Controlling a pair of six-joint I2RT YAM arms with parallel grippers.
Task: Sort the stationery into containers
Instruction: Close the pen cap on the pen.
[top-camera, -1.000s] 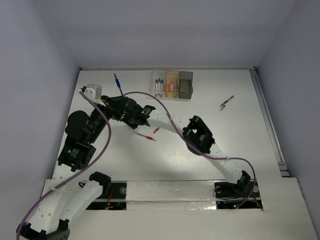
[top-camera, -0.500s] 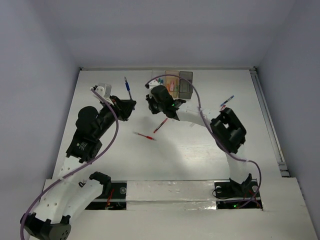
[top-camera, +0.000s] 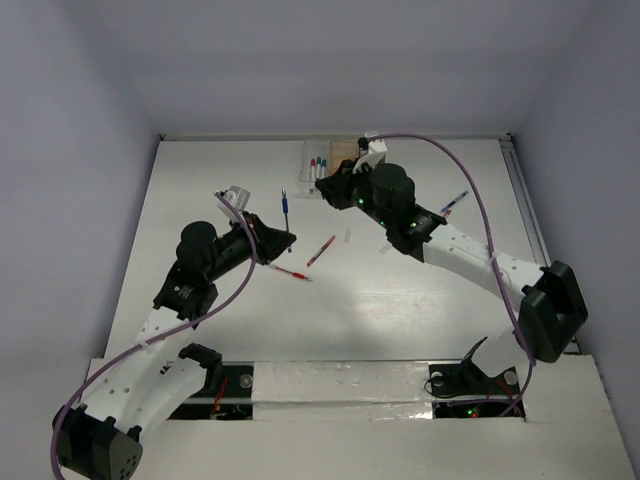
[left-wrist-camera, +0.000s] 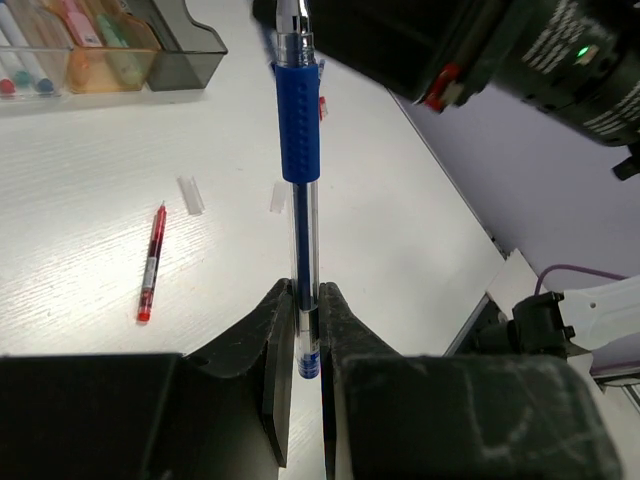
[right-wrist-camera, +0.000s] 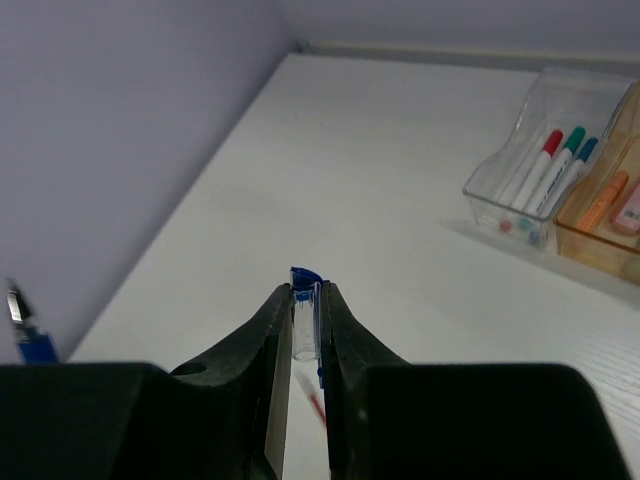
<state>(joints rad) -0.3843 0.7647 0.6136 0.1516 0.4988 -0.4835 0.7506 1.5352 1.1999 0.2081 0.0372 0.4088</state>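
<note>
My left gripper (top-camera: 282, 238) (left-wrist-camera: 305, 300) is shut on the lower end of a blue pen (left-wrist-camera: 298, 150), which points away from it, uncapped; the pen also shows in the top view (top-camera: 285, 207). My right gripper (top-camera: 323, 191) (right-wrist-camera: 307, 300) is shut on a clear pen cap with a blue end (right-wrist-camera: 305, 315), just in front of the clear bin (top-camera: 316, 168) (right-wrist-camera: 545, 160), which holds red, green and blue markers. The orange bin (left-wrist-camera: 100, 60) (right-wrist-camera: 610, 215) stands beside it, then the dark grey bin (left-wrist-camera: 180, 45), hidden by my right arm in the top view.
Two red pens (top-camera: 321, 250) (top-camera: 290, 271) lie mid-table; one shows in the left wrist view (left-wrist-camera: 151, 262). Two small clear caps (left-wrist-camera: 190, 194) (left-wrist-camera: 277, 197) lie near them. A blue-and-red pen pair (top-camera: 455, 203) lies at the right. My right arm stretches across the back right.
The two grippers were together at the left a second ago. They have parted: the right one swung back and right to the bins with the cap, the left one moved right with the pen.
</note>
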